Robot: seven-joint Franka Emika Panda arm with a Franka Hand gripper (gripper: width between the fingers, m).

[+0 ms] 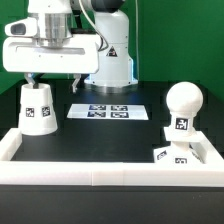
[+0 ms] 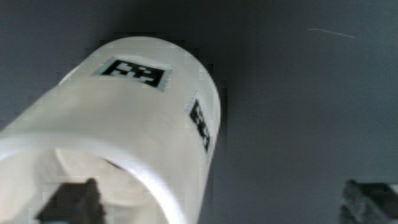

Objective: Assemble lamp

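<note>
1. The shade [image 1: 39, 108] stands on the black table [image 1: 100, 140] at the exterior view's left, its narrow end up, a square tag on its side
2. The gripper [image 1: 36, 78] hangs straight above the shade; in the exterior view its fingertips sit just at the shade's top, and I cannot tell whether they touch it
3. In the wrist view the shade [image 2: 125, 140] fills the left part of the picture, with one finger [image 2: 71, 203] dark against its open top and the other finger [image 2: 370, 203] well off to the side over bare table, so the pincer is spread wide and grips nothing
4. Seen from the wrist, the shade lies toward one finger, not centred in the gap
5. The bulb [image 1: 184, 108] stands upright on the base [image 1: 176, 153] at the exterior view's right, well apart from the shade and the gripper
6. The marker board [image 1: 108, 110] lies flat on the table between the shade and the bulb, farther back
7. A white rail [image 1: 100, 171] runs along the table's front edge and up both sides
</note>
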